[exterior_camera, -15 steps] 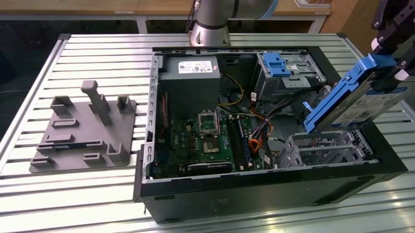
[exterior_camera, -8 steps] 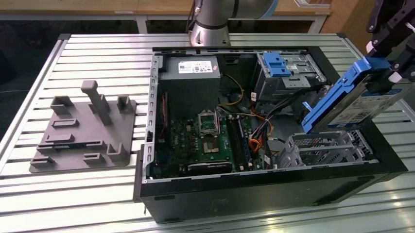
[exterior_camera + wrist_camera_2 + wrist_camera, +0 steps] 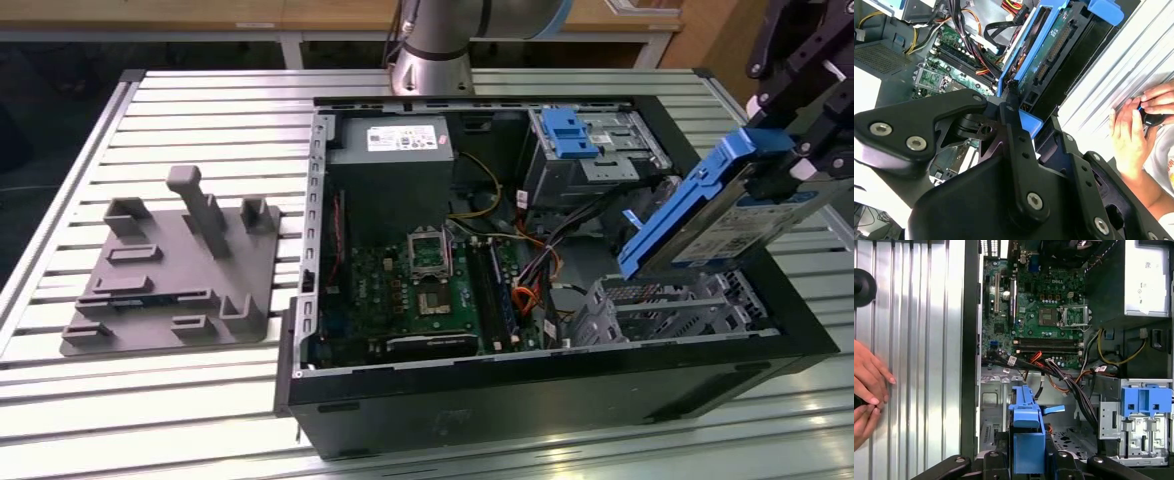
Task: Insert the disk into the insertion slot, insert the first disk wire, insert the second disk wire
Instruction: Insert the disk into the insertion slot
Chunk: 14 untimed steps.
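Note:
My gripper (image 3: 790, 160) is shut on the disk (image 3: 714, 225), a silver drive with a white label in a bright blue caddy. I hold it by its upper end, tilted steeply, with its lower end just above the insertion slot (image 3: 674, 305), a perforated silver cage in the case's near corner at the exterior view's right. In the first wrist view the blue caddy (image 3: 1026, 437) sits between my black fingers (image 3: 990, 460), over the cage's floor (image 3: 1070, 439). The second wrist view shows the disk's green underside (image 3: 1054, 55). Which of the loose cables (image 3: 534, 270) are the disk wires I cannot tell.
The open computer case (image 3: 534, 375) lies on a slatted metal table (image 3: 174, 400). A taller cage with a blue latch (image 3: 577, 135) stands behind the slot. A grey fixture plate (image 3: 174, 270) lies at the exterior view's left. A person's hands (image 3: 866, 387) rest on the table beside the case.

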Tool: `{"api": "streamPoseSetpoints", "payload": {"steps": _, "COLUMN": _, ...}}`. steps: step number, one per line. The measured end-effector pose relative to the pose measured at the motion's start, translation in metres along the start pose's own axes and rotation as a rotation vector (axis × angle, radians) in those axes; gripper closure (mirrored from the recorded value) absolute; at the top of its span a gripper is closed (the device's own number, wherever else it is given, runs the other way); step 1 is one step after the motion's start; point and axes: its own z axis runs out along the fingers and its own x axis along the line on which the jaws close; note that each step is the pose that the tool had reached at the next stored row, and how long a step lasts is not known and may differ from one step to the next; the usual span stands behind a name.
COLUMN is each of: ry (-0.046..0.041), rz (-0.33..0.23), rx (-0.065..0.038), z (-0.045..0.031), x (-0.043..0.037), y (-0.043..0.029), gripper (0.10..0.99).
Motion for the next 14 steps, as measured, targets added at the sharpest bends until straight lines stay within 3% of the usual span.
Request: {"api": "streamPoseSetpoints", "payload": {"steps": 14, "ry": -0.0001, "rz": 0.0, "rx": 0.0, "z": 0.0106, "x": 0.0009, "y": 0.0002, "gripper": 0.722}}
